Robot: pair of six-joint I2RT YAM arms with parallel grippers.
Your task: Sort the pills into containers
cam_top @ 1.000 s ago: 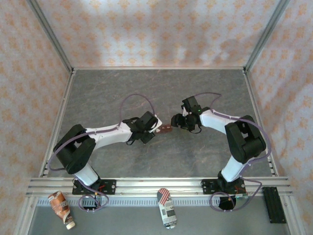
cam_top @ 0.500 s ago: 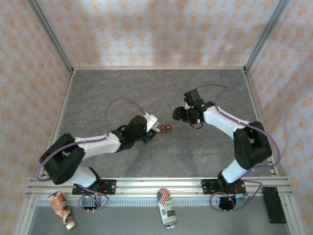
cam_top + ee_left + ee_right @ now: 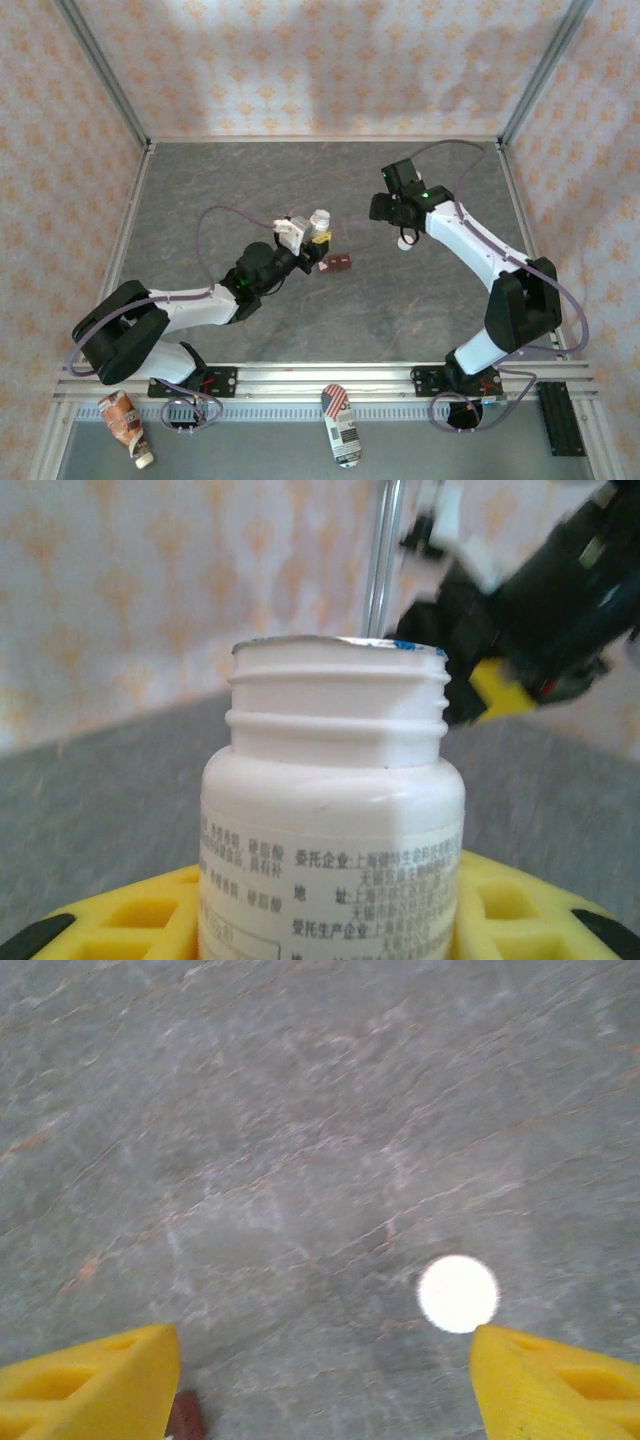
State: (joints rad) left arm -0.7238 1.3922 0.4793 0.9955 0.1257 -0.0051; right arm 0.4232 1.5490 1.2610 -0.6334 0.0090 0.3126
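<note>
Apart now, both arms have drawn back from their meeting over the grey stone-look table (image 3: 330, 170) a second ago. The left gripper (image 3: 306, 240) has raised the small white plastic bottle (image 3: 320, 220), clamped round its body, its threaded neck bare of any cap. The right gripper (image 3: 325, 1370) has risen and moved a little to the right, fingers spread wide and empty. The dark red-brown strip of joined containers (image 3: 340, 264) lies mid-table, just near and right of the bottle. The small white round cap (image 3: 405, 243) is below the right gripper. The opening looks done; pouring and sorting the pills remain.
</note>
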